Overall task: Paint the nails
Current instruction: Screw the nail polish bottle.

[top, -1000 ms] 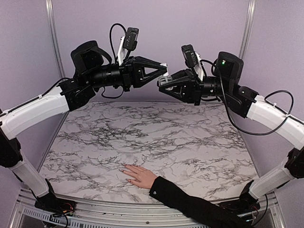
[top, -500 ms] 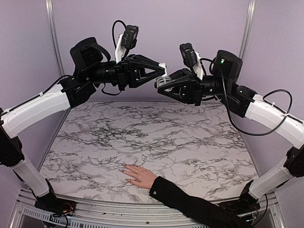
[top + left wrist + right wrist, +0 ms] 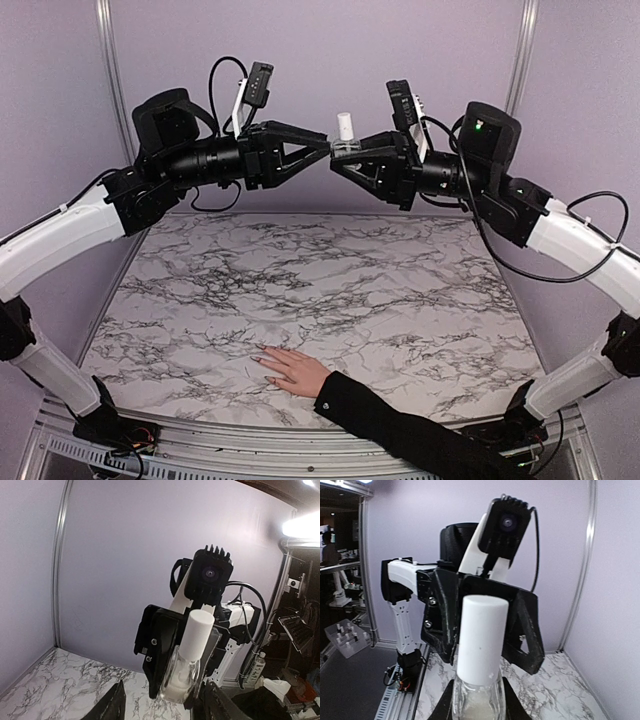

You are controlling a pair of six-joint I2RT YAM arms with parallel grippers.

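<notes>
the right gripper [image 3: 347, 160] is raised high above the marble table [image 3: 330, 290], and its two fingers are clamped on the glass body of a small nail polish bottle [image 3: 347, 151]. the bottle stands upright and its white cap [image 3: 345, 124] points up, still on the bottle. in the right wrist view the cap fills the middle and the liquid in the glass looks pale.

the left gripper [image 3: 326, 148] faces the bottle from the other side, at almost the same height. its fingers [image 3: 114, 704] are apart, wider than the cap, and they hold nothing. the tips are just beside the bottle; if they touch it, i cannot tell.

the nails [image 3: 258, 352] are far below, on a pale hand [image 3: 297, 372] that lies flat on the near part of the table, fingers spread toward the left. a black sleeve [image 3: 400, 432] covers the arm. the nails are too small to see their colour well. both grippers are well apart from the hand.
</notes>
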